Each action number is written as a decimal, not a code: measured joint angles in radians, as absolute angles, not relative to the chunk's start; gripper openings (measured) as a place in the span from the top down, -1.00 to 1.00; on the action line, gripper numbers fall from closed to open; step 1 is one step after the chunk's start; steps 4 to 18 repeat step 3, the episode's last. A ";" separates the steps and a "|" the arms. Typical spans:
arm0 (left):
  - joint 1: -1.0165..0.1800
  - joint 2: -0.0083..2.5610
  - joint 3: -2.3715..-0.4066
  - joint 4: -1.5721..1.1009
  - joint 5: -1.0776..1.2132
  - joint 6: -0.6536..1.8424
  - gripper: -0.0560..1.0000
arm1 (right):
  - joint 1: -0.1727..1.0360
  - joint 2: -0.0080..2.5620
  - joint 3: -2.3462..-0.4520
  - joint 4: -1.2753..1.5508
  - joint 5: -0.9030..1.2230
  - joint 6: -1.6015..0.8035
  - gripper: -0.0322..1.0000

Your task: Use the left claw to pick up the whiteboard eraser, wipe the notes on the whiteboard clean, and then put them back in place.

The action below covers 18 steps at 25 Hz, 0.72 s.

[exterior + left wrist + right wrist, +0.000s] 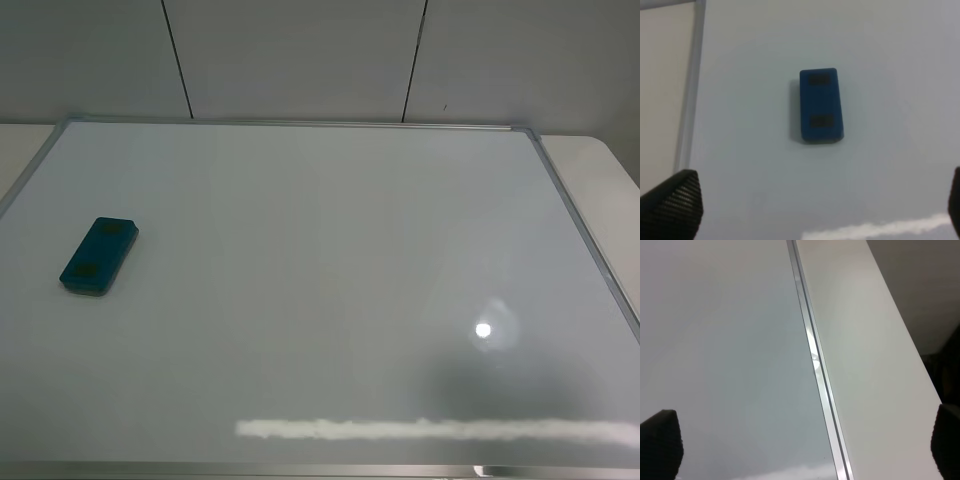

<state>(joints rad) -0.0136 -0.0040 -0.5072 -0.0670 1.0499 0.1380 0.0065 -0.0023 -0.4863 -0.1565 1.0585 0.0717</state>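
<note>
Teal whiteboard eraser [99, 257] lies alone on our whiteboard [330, 270]; only our wrist views show the left tool [815, 210] and right tool [805, 450], both released.

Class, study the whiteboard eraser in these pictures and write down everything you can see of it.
The whiteboard eraser is a small teal-blue rectangular block with rounded corners and two dark patches on top; its base looks slightly darker. It lies flat on the whiteboard near the board's left edge, turned at a slant to the frame in the high view. Nothing else touches it. The left claw hangs to the near side of it with fingers spread wide, not gripping it.
</note>
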 joint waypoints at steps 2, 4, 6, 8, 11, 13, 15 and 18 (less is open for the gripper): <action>-0.014 -0.004 -0.507 -0.066 1.050 0.136 -0.99 | 0.006 -0.002 -0.486 -0.157 1.058 0.072 -0.98; -0.014 -0.004 -0.507 -0.066 1.050 0.135 -0.99 | 0.006 -0.002 -0.486 -0.157 1.058 0.072 -0.98; -0.014 -0.004 -0.507 -0.066 1.050 0.135 -0.99 | 0.006 -0.002 -0.486 -0.157 1.058 0.072 -0.98; -0.014 -0.004 -0.507 -0.066 1.050 0.135 -0.99 | 0.006 -0.002 -0.486 -0.157 1.058 0.072 -0.98; -0.014 -0.004 -0.507 -0.066 1.050 0.135 -0.99 | 0.006 -0.002 -0.486 -0.157 1.058 0.072 -0.98; -0.014 -0.004 -0.507 -0.066 1.050 0.135 -0.99 | 0.006 -0.002 -0.486 -0.157 1.058 0.072 -0.98; -0.014 -0.004 -0.507 -0.066 1.050 0.135 -0.99 | 0.006 -0.002 -0.486 -0.157 1.058 0.072 -0.98; -0.014 -0.004 -0.507 -0.066 1.050 0.135 -0.99 | 0.006 -0.002 -0.486 -0.157 1.058 0.072 -0.98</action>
